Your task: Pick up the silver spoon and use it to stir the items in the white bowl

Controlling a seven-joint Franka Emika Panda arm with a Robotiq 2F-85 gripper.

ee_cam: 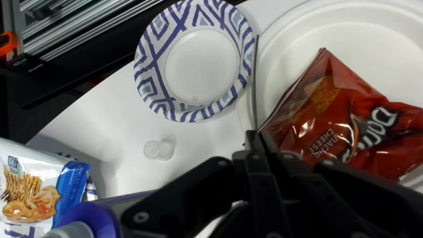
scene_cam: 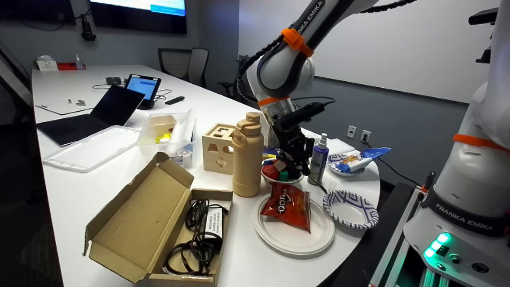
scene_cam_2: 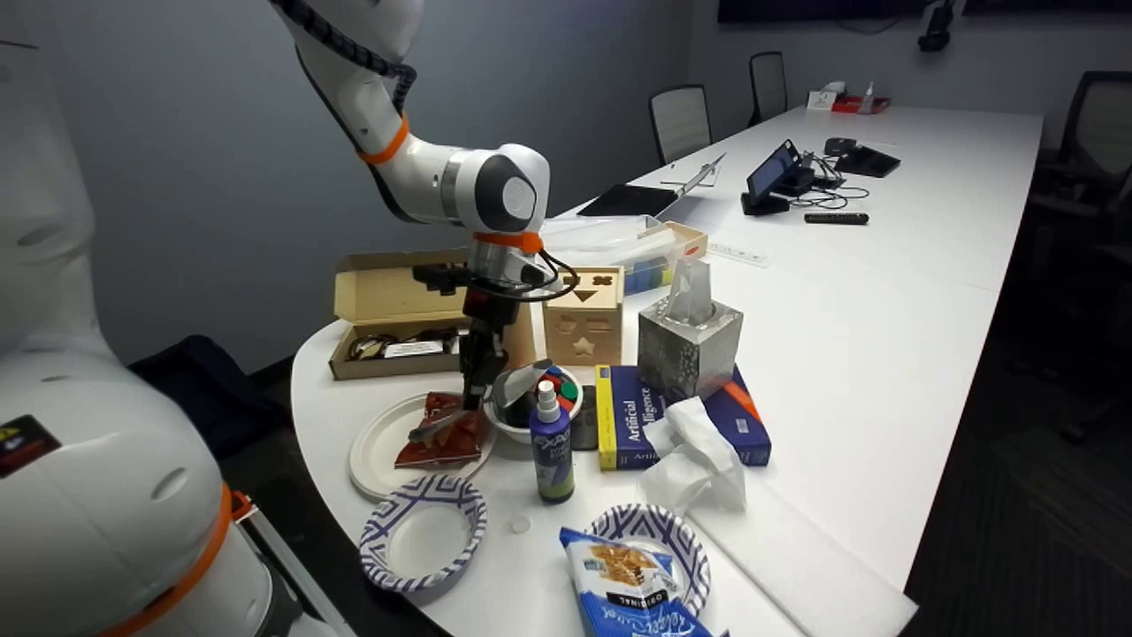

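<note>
Wrist view and both exterior views show a white surface (scene_cam_2: pixel 884 354), long and rounded at the end where the robot base (scene_cam: pixel 458 223) stands just off the curve. Around it is a room with a grey wall (scene_cam_2: pixel 566 88), a whiteboard (scene_cam: pixel 378 48), a lit screen (scene_cam: pixel 137 16) and mesh-backed chairs (scene_cam_2: pixel 679 124). A laptop (scene_cam: pixel 79 124) and a remote (scene_cam: pixel 174 100) lie further up the surface. The claw (ee_cam: pixel 258 133) is pinched narrow on the silver spoon (ee_cam: pixel 254 82), hanging at the rim of the white bowl (scene_cam_2: pixel 511 433) on the side toward the robot base. In an exterior view the spoon's broader end shows over that bowl; whether it touches the items (scene_cam: pixel 271 172), I cannot tell. Room there is tight: a tan bottle (scene_cam: pixel 248 159), a wooden cube (scene_cam_2: pixel 584 318), a spray bottle (scene_cam_2: pixel 553 451) and a red snack bag (scene_cam: pixel 291 207) on a large white plate (scene_cam: pixel 275 237) all sit close around. A patterned dish (ee_cam: pixel 201 66) sits right at the curved edge. Freer white lies between the cardboard box (scene_cam: pixel 143 223) and the plate, and most widely past the tissue box (scene_cam_2: pixel 685 354) on its book (scene_cam_2: pixel 623 425), out to the long straight edge.
</note>
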